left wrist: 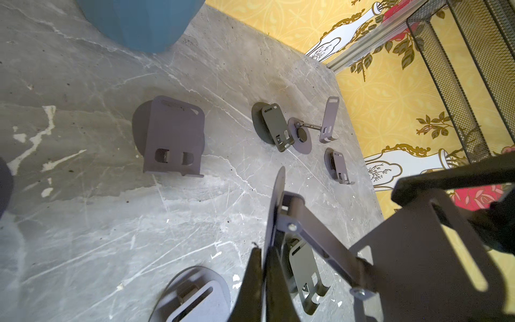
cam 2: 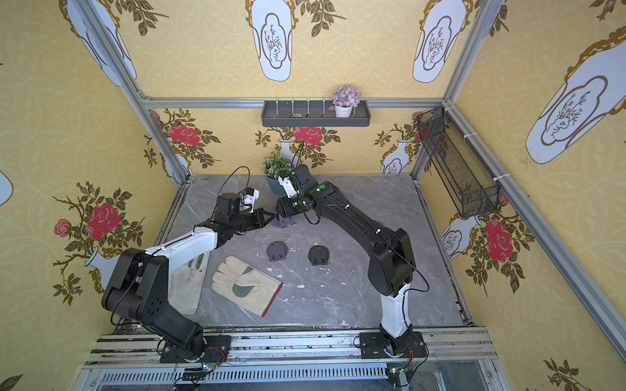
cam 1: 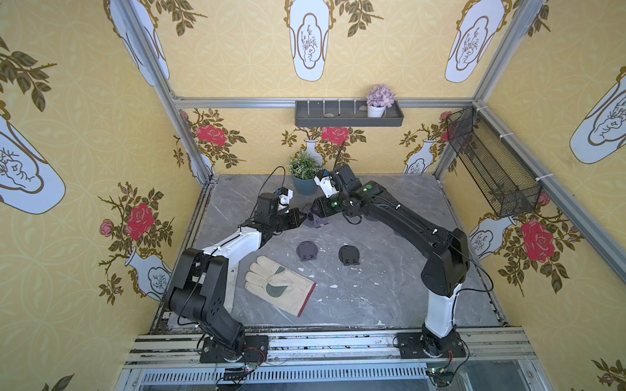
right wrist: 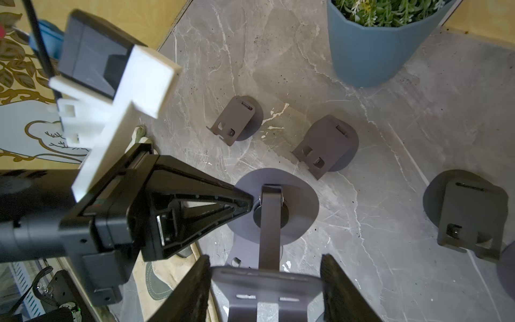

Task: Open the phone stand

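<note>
A dark grey phone stand is held between both grippers just in front of the plant pot. My left gripper is shut on the rim of its round base. My right gripper is shut on the sides of its phone plate. The hinged arm runs from base to plate, so the stand is partly unfolded. Its base is tipped on edge.
Two folded stands lie nearer the front, and the wrist views show several more. A work glove lies front left. A blue plant pot stands just behind the grippers. A mesh basket hangs on the right wall.
</note>
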Controlling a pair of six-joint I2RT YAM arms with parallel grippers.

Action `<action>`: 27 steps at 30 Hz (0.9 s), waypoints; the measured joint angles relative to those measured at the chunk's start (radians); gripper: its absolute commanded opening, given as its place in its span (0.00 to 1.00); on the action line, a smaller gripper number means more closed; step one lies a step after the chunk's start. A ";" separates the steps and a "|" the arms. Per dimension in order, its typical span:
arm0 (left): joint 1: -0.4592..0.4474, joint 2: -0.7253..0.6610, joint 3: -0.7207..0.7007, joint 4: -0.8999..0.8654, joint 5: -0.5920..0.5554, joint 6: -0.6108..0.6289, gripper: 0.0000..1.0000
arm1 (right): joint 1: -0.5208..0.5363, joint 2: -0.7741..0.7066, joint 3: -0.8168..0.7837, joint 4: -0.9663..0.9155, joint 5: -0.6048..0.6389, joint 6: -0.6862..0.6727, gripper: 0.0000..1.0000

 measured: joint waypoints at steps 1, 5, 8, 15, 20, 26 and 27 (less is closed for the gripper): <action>0.001 0.001 0.000 -0.001 0.000 0.000 0.00 | 0.000 0.000 -0.003 0.001 -0.002 0.002 0.48; 0.005 0.002 0.000 -0.003 0.005 0.000 0.00 | 0.000 0.005 -0.006 0.002 -0.010 0.007 0.99; 0.024 0.001 -0.011 -0.033 -0.077 -0.015 0.00 | -0.005 0.025 0.014 -0.037 0.003 0.021 0.98; 0.023 -0.016 -0.019 -0.038 -0.056 -0.008 0.00 | -0.005 0.052 0.013 -0.028 -0.051 0.029 0.98; 0.024 -0.038 -0.045 -0.020 -0.019 0.000 0.00 | -0.016 0.071 0.009 -0.021 -0.085 0.032 0.98; 0.027 -0.060 -0.097 0.035 0.066 -0.001 0.00 | -0.041 0.075 -0.006 0.019 -0.137 0.038 0.98; 0.029 -0.063 -0.107 0.045 0.080 -0.001 0.00 | -0.045 0.075 -0.008 0.027 -0.146 0.043 0.98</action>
